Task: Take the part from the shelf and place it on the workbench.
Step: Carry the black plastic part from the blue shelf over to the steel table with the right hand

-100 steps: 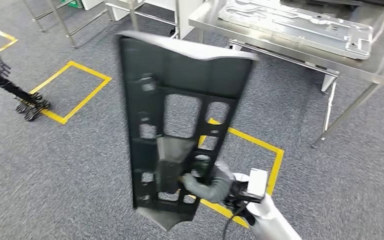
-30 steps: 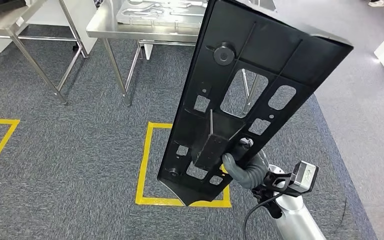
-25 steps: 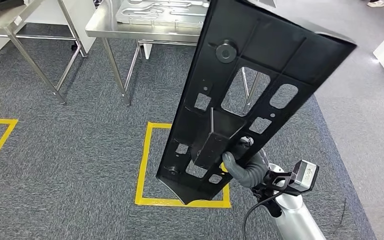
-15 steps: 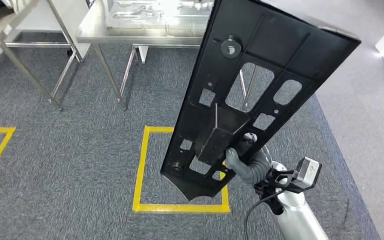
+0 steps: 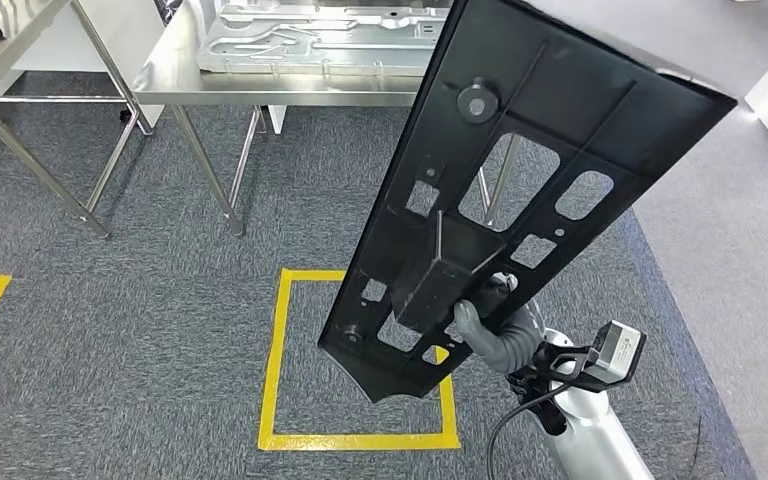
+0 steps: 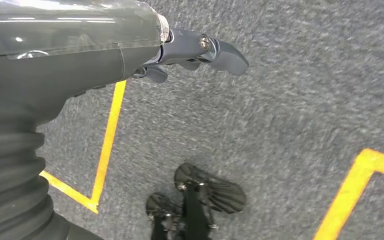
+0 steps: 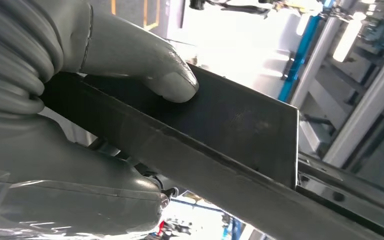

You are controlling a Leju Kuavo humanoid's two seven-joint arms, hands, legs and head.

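Your right hand (image 5: 488, 330) is holding the big black part (image 5: 520, 190) by a box-shaped lump near its lower end, and in the right wrist view the thumb (image 7: 145, 65) presses flat on the part's dark face (image 7: 230, 125). The part stands tall and tilted in the air, above the grey carpet (image 5: 120, 350) and the yellow tape square (image 5: 278, 360), its top end in front of the near edge of the metal workbench (image 5: 290, 85). Your left hand (image 6: 200, 50) hangs over the carpet holding nothing, fingers loosely apart.

Silver right arm (image 5: 590, 440) with a black cable and boxy wrist camera (image 5: 615, 350) — grey ribbed hand (image 5: 495, 335), darker fingers (image 6: 220, 50).
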